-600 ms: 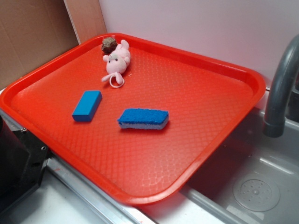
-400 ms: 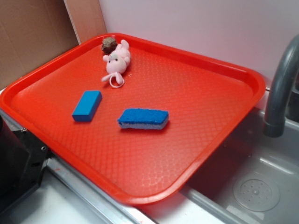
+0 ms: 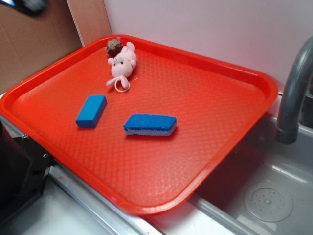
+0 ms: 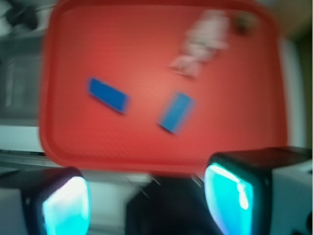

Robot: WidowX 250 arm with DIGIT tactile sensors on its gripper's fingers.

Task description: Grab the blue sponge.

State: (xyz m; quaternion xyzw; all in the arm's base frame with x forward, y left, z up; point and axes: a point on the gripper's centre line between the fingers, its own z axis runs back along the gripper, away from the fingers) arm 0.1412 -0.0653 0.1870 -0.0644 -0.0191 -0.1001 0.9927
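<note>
1. Two views show one red tray [image 3: 234,112], and no brand, label or writing can be read on anything in either.
2. Exterior view: the tray lies tilted over the edge of a grey sink [image 3: 266,196], with a raised rim all round and a grey tap [image 3: 293,93] rising just beyond its right corner.
3. Exterior view: the blue sponge [image 3: 149,125] lies flat near the tray's middle, rough blue layer on top and pale layer below, with bare tray on every side of it.
4. Exterior view: a smooth blue block [image 3: 91,111] lies to the left of the sponge and apart from it; a pink toy mouse [image 3: 122,63] and a small brown lump [image 3: 114,47] sit at the far left corner, touching each other.
5. Exterior view: a dark blurred shape [image 3: 29,5] shows at the top left corner, well apart from the sponge; it cannot be made out further.
6. Wrist view, blurred: the gripper [image 4: 146,196] hangs high above the tray's near edge, its two fingers [image 4: 66,205] spread wide with nothing between them.
7. Wrist view: the sponge [image 4: 108,95] shows left of the tray's centre, far beyond the fingers, with the block [image 4: 177,112] to its right and the pink toy [image 4: 203,41] farther off.
</note>
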